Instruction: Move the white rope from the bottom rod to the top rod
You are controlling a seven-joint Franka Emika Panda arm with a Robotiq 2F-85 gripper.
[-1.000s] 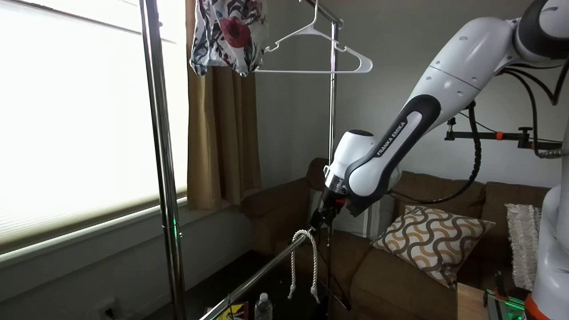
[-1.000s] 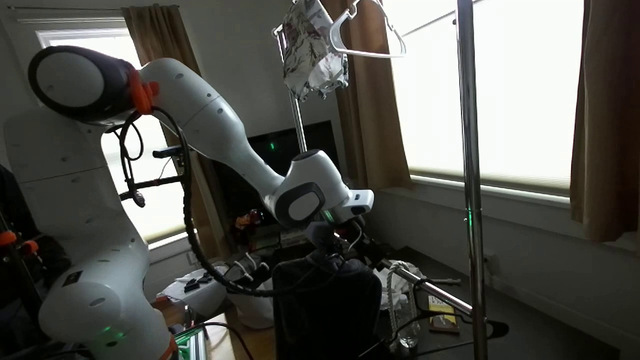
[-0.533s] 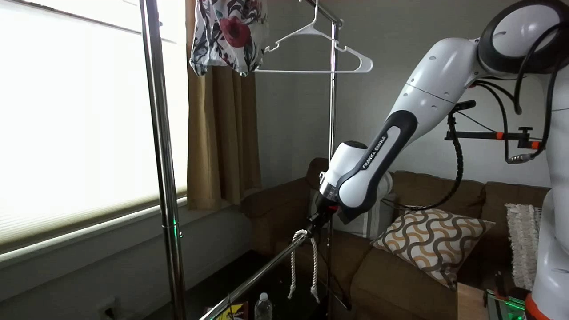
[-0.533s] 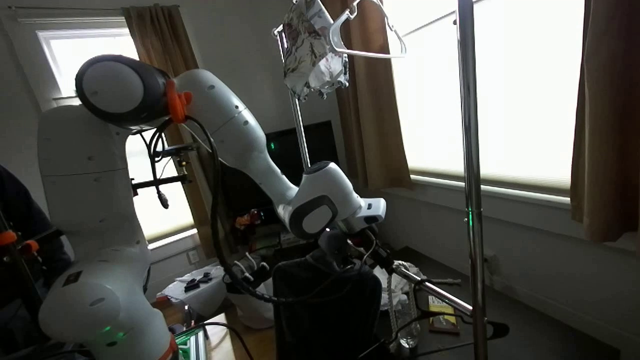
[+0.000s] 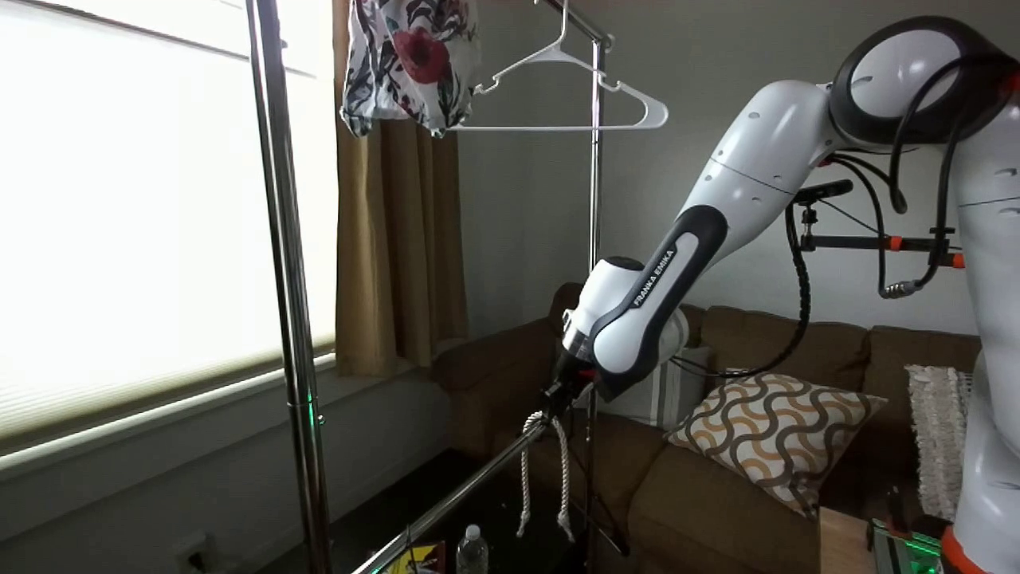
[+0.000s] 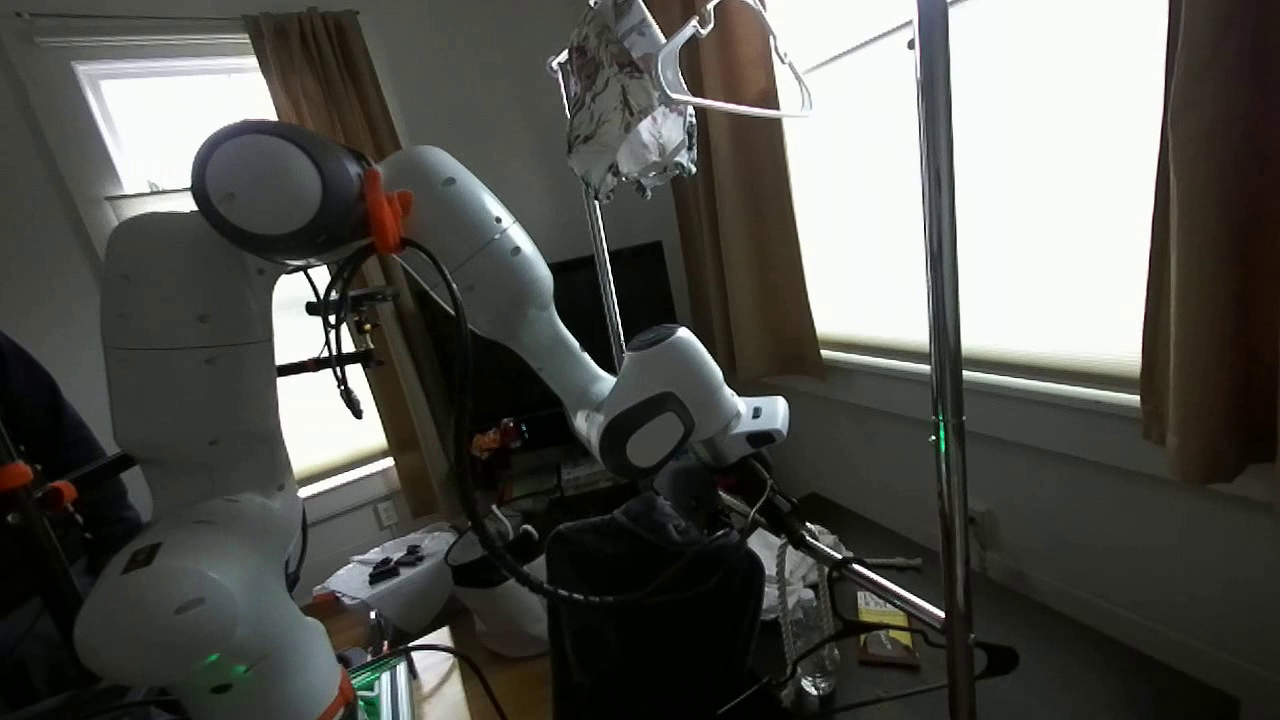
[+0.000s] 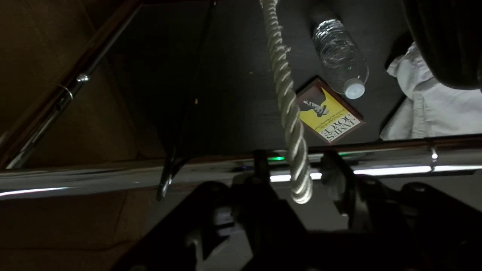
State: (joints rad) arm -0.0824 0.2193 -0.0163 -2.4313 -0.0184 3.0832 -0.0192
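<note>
The white rope (image 5: 564, 478) drapes over the bottom rod (image 5: 462, 494), both ends hanging below it. My gripper (image 5: 551, 408) tilts down onto the rope's loop in both exterior views. Seen from the wrist, the rope (image 7: 287, 90) rises over the bottom rod (image 7: 395, 162) and its bend sits between the fingers (image 7: 261, 165). Gaps show on both sides of it, so my gripper (image 7: 298, 165) is partly open and not pinching it. Above, the top rod (image 5: 586, 22) is cut by the frame edge in an exterior view.
A white hanger (image 5: 558, 127) and floral cloth (image 5: 414, 64) hang above. Rack poles (image 5: 291, 303) stand at the ends. Beneath are a bottle (image 7: 339, 56) and a book (image 7: 327, 113). A black hanger (image 6: 855, 630) hangs off the rack, and a dark draped object (image 6: 650, 620) stands below the arm.
My arm has moved lower and along the rod, bringing the gripper from beside the rope's loop to right over it. The rope and rack look the same.
</note>
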